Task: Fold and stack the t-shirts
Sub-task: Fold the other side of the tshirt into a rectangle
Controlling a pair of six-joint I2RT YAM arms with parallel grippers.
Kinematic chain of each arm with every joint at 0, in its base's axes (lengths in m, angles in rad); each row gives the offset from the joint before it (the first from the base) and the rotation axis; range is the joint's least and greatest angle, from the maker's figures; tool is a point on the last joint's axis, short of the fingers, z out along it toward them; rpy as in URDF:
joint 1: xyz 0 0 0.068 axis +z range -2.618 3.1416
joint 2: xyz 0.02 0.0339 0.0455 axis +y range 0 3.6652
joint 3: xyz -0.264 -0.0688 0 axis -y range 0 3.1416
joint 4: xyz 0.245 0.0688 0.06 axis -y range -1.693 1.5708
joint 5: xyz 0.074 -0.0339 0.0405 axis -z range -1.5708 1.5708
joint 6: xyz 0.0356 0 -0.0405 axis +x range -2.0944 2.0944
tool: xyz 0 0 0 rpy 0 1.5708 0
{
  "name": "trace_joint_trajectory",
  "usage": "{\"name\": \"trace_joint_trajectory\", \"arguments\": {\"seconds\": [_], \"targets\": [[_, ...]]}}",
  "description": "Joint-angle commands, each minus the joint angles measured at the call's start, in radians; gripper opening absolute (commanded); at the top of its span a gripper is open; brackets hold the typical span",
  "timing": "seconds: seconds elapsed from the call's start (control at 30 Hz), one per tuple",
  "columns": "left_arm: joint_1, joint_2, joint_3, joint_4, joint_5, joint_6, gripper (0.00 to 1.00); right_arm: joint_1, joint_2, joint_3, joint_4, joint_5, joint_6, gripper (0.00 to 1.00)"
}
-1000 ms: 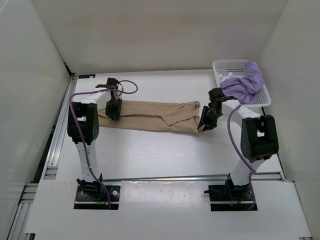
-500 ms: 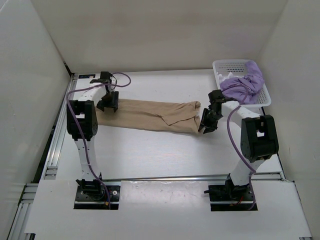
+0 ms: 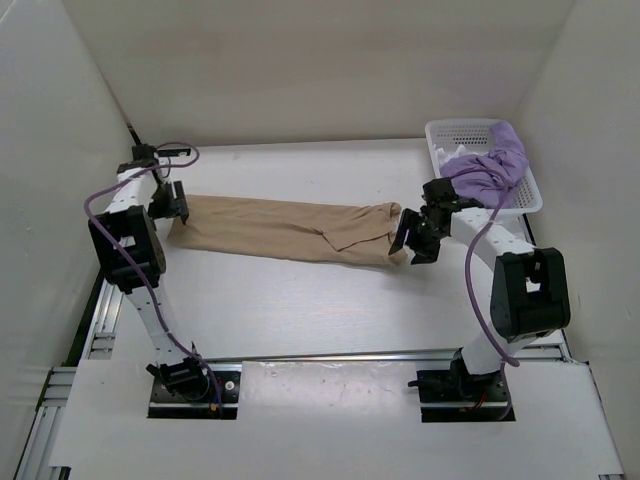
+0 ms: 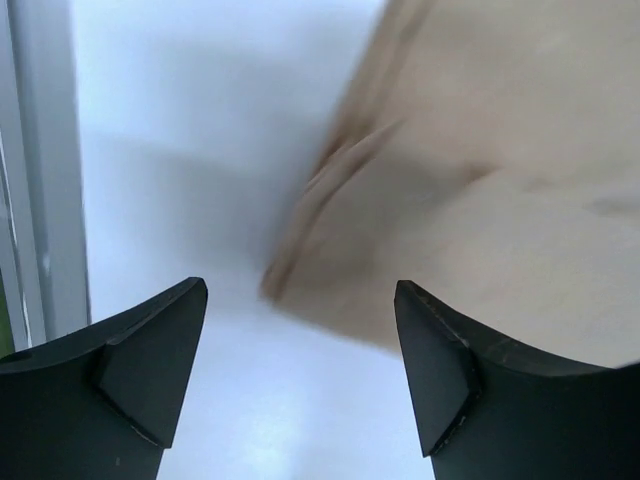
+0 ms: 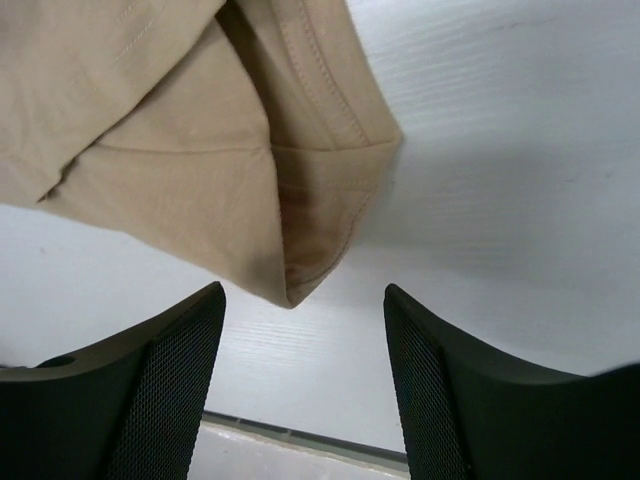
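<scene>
Where it lies flat on the bench [image 3: 300, 310], the tan t-shirt [image 3: 285, 230] forms a long, narrow folded band. Its long axis runs left to right and slants slightly nearer at the right end. The left hand [image 3: 174, 207] hovers at its left end and the right hand [image 3: 414, 243] at its right, both spread wide and gripping nothing. The lavender t-shirt [image 3: 495, 165] and white t-shirt [image 3: 460, 153] lie bunched in the perforated basket [image 3: 470, 128], far right.
</scene>
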Motion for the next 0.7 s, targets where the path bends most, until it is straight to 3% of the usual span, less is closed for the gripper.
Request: {"name": "trace_joint_trajectory", "arguments": {"seconds": [0.0,0.2,0.23,0.3,0.37,0.43,0.47,0.53,0.6,0.67], "targets": [[0.052,-0.090,-0.097,-0.047,0.047,0.000,0.87,0.004,-0.021,-0.042,0.067,-0.099,0.044,0.70],[0.073,-0.064,-0.163,-0.027,0.069,0.000,0.88,0.013,0.088,-0.042,0.147,-0.168,0.131,0.71],[0.073,-0.049,-0.163,-0.027,0.069,0.000,0.88,0.013,0.099,-0.042,0.147,-0.159,0.142,0.69],[0.073,-0.034,-0.163,-0.016,0.069,0.000,0.88,0.013,0.137,-0.033,0.147,-0.149,0.154,0.55],[0.073,-0.006,-0.153,-0.016,0.069,0.000,0.79,0.013,0.160,-0.033,0.156,-0.159,0.154,0.35],[0.073,0.003,-0.153,-0.016,0.093,0.000,0.67,0.013,0.173,-0.033,0.156,-0.159,0.154,0.25],[0.073,0.003,-0.153,-0.016,0.093,0.000,0.54,0.002,0.173,-0.048,0.156,-0.150,0.163,0.14],[0.073,0.014,-0.153,-0.016,0.107,0.000,0.40,-0.007,0.173,-0.077,0.156,-0.149,0.163,0.05],[0.083,0.014,-0.153,-0.007,0.107,0.000,0.13,-0.007,0.162,-0.099,0.156,-0.149,0.154,0.00],[0.083,0.014,-0.175,0.002,0.087,0.000,0.10,-0.007,0.134,-0.117,0.156,-0.125,0.142,0.00]]}}
